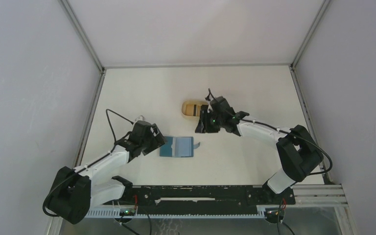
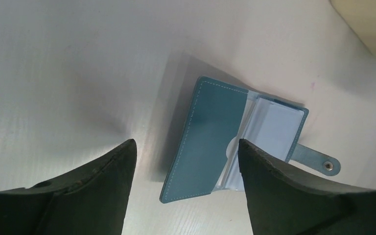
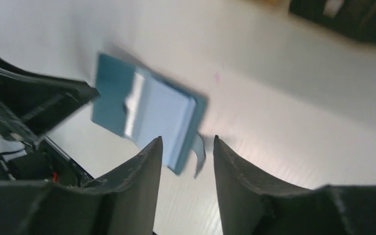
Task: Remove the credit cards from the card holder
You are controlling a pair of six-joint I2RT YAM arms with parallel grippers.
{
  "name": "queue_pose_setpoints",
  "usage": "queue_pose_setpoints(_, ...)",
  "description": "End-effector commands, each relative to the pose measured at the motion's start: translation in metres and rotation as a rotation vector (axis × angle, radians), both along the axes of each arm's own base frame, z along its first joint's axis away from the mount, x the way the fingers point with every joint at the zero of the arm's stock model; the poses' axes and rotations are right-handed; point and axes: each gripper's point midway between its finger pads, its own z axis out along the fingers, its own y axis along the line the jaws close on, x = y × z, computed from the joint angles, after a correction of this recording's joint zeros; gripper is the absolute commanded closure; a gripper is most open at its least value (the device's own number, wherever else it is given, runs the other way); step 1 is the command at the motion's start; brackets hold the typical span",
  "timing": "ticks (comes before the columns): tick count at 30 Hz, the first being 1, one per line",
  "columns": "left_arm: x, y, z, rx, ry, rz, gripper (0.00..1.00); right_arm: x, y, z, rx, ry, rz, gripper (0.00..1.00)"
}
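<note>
The teal-blue card holder lies open on the white table, with its snap tab pointing right. In the left wrist view its teal flap lies opened out to the left of the light-blue slots. I see no credit card in the slots. My left gripper is open and empty at the holder's left edge, its jaws on either side of the flap. My right gripper is open and empty, above and to the right of the holder. The holder is blurred in the right wrist view, beyond the gripper.
A beige oval tray sits just behind my right gripper. Its corner shows in the left wrist view. I cannot tell what is in it. Grey walls enclose the table on the left, right and back.
</note>
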Motion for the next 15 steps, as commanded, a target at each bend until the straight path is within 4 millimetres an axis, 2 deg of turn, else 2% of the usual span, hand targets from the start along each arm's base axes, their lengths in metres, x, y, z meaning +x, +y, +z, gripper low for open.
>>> queue_pose_setpoints(1, 0.004, -0.007, 0.0, -0.023, -0.047, -0.035, 0.21, -0.022, -0.007, -0.017, -0.047, 0.027, -0.027, 0.53)
queue_pose_setpoints(5, 0.001, -0.005, -0.004, -0.025, -0.053, -0.037, 0.2, -0.032, -0.007, -0.028, -0.063, 0.061, -0.018, 0.62)
queue_pose_setpoints(15, -0.004, -0.005, -0.011, -0.039, -0.053, -0.038, 0.2, -0.039, -0.002, -0.039, -0.068, 0.088, -0.007, 0.65)
